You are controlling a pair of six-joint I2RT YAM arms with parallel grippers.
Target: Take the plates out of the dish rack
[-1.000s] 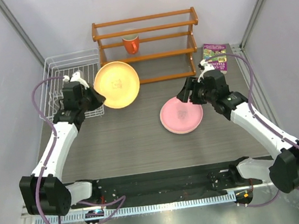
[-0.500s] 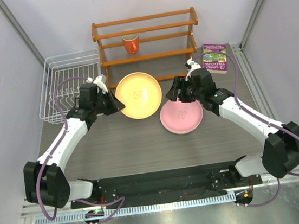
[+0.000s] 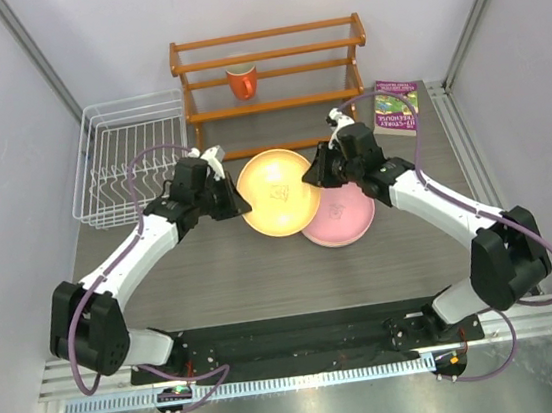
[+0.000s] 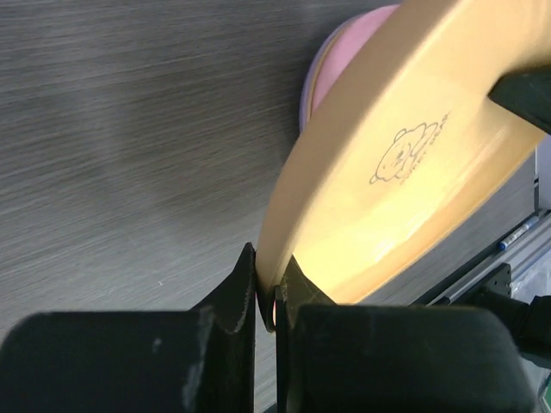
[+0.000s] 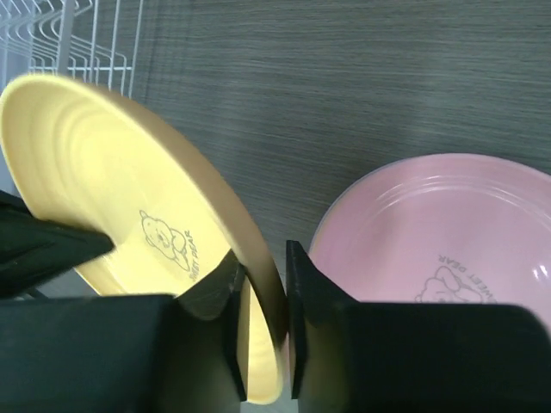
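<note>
the orange-tan plate (image 3: pixel 278 194), printed with a small bear, hangs tilted over the middle of the counter. its left rim is pinched in the left gripper (image 4: pixel 274 301), its right rim in the right gripper (image 5: pixel 263 268). it overlaps the pink plate (image 3: pixel 346 220), which lies flat and face up just right of centre. the white wire dish rack (image 3: pixel 128 162) sits at the far left corner.

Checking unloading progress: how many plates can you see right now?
2. An orange plate is held by the left gripper; a pink plate lies on the table, its edge overlapped by the orange one. Others may hide beneath the pink one.
</note>
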